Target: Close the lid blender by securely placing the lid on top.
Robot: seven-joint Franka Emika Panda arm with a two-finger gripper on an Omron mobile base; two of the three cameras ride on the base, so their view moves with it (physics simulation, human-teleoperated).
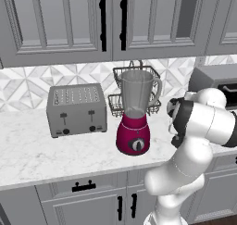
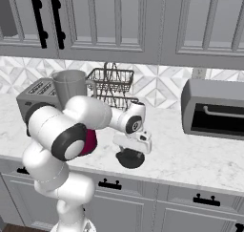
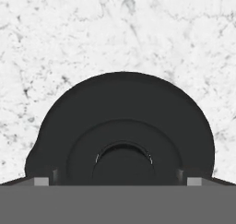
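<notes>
Here the fingers (image 3: 118,181) stand spread wide, one tip either side of the lid (image 3: 122,126), a black disc with a raised centre lying flat on the marble bench (image 3: 69,34). Its near edge is cut off. Farther off stands the blender (image 1: 135,113), jar mouth uncovered; no writing is legible.

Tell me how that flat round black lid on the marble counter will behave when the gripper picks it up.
The flat round black lid looks rigid, probably light. Lying flat on the white marble counter, it shouldn't roll. Its smooth low rim may slip; the raised centre looks easier for the open gripper.
</notes>
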